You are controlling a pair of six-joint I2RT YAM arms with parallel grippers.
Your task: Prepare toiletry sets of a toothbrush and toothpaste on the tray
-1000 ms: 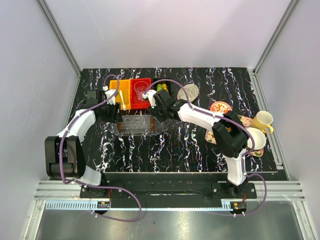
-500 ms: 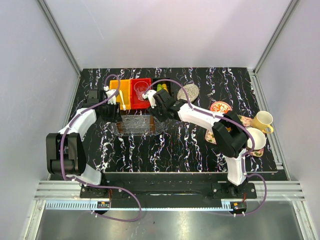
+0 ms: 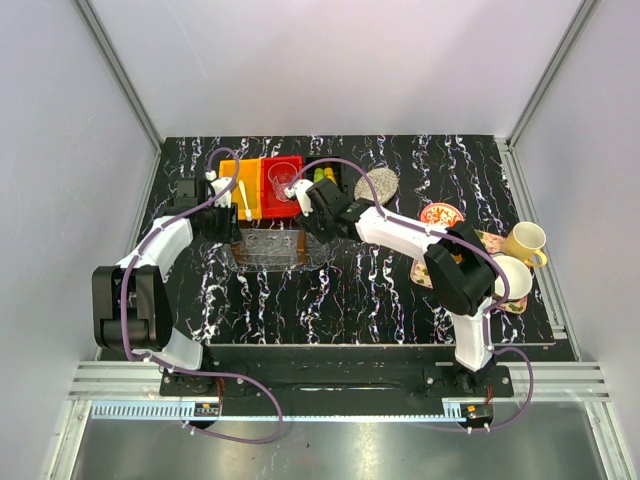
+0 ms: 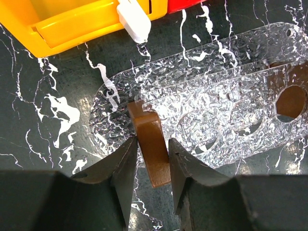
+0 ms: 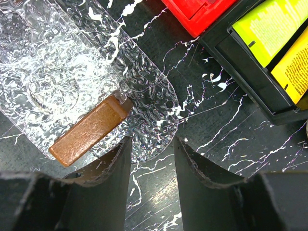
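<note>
Top external view: the black table (image 3: 350,300) is carrying your clear tray (image 3: 272,250) between the arms.
Left gripper (image 4: 153,144): its jaws are pinching the tray's left brown handle (image 4: 147,120).
Right gripper (image 5: 151,144): it is hovering half open over the tray's right end, holding nothing.
Toothbrush (image 4: 134,20): it is resting in the yellow bin (image 4: 62,24).
Toothpaste (image 5: 269,24): both tubes are lying in the black bin (image 5: 245,67).

Both my arms reach forward, wrists tipped down. Left end effector (image 4: 153,143) pinches a flat brown handle (image 4: 150,127); right end effector (image 5: 151,142) hangs low, jaws apart, gripping nothing.
</note>
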